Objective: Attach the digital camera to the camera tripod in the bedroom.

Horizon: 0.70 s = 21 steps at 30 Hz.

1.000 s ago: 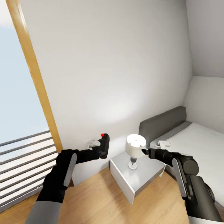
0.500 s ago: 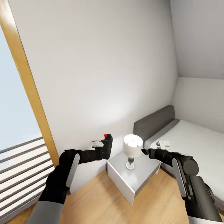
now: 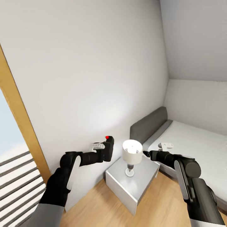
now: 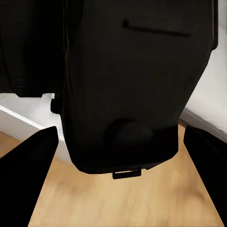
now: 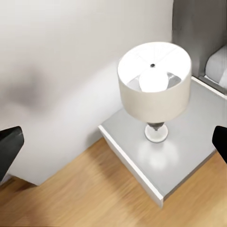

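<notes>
left hand (image 3: 105, 151): clamping the digital camera (image 3: 108, 148)
right hand (image 3: 145, 154): apart, empty
view: swinging right since a second ago, no tripod yet

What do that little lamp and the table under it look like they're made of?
The lamp has a matte off-white shade that looks like fabric, on a glossy dark stem with a pale round foot. The bedside table looks like smooth grey painted board, faintly reflective.

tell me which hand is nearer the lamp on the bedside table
Right. The right hand sits open short of the lamp shade, with a clear gap. The left hand, shut on the digital camera, is further off on the lamp's other side.
</notes>
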Tool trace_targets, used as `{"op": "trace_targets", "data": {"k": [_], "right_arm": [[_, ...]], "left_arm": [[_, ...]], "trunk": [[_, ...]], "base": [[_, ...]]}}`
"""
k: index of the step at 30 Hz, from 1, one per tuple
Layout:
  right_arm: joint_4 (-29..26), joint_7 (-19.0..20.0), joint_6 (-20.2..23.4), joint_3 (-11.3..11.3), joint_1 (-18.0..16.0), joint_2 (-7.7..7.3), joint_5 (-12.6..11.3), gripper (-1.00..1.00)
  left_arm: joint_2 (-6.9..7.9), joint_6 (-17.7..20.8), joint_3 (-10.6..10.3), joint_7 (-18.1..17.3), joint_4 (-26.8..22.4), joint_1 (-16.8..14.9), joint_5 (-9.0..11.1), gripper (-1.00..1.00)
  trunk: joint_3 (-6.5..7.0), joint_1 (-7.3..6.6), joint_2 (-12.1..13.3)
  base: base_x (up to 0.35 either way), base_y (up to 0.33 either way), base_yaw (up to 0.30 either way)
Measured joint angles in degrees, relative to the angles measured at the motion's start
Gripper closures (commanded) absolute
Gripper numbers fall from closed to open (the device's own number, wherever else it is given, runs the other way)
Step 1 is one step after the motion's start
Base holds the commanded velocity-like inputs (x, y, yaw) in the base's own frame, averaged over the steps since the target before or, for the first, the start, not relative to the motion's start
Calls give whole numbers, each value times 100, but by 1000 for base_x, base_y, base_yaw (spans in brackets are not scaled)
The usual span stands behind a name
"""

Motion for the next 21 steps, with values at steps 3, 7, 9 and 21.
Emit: {"op": "trace_targets", "data": {"k": [3, 7, 9, 21], "right_arm": [[1, -2, 0, 0, -1, -2, 0, -100], [1, -3, 1, 0, -1, -1, 0, -100], [1, -2, 1, 0, -2, 0, 0, -100], [0, 2, 3, 0, -3, -19, -1, -100]], "left_arm": [[3, 0, 0, 0, 0, 0, 0, 100], [6, -1, 0, 0, -1, -1, -9, 100], [6, 0, 0, 1, -1, -1, -4, 100], [4, 0, 0, 1, -1, -2, -7, 100]], "trunk": [[13, 0, -1], [31, 1, -2], [39, 1, -4], [93, 4, -5]], "base": [[297, 93, -233], [282, 41, -234], [215, 16, -235], [32, 2, -236]]}}
